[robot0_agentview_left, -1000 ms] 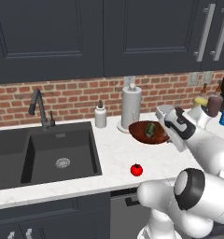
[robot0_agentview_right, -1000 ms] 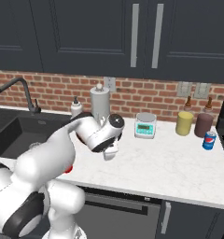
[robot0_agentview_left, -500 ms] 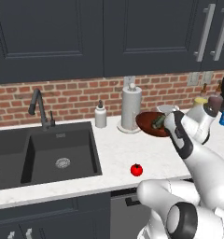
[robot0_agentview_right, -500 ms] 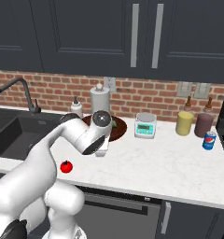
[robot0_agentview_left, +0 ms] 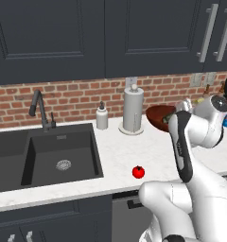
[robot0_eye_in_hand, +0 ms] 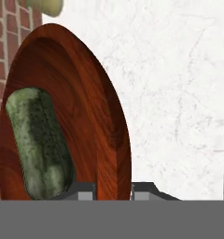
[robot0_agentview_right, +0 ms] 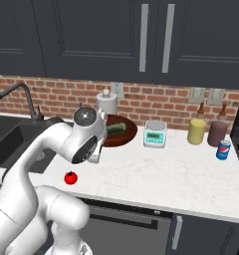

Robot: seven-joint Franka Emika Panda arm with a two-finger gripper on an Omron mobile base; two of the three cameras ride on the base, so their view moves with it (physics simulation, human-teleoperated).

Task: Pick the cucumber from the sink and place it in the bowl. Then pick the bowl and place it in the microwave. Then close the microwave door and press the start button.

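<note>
Jaws clamp the rim of the bowl (robot0_eye_in_hand: pixel 100 116), carried above the worktop (robot0_agentview_right: pixel 191 169), cucumber (robot0_eye_in_hand: pixel 39 140) lying inside, bound for the microwave.

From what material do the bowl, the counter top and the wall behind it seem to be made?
The bowl looks like polished reddish-brown wood: dark grain lines run along its inside and it has a soft shine. The counter top looks like white marble or similar stone, smooth, with faint grey veins. The wall looks like red brick with pale mortar lines, matte. Everything is rendered, so these are appearances only.
</note>
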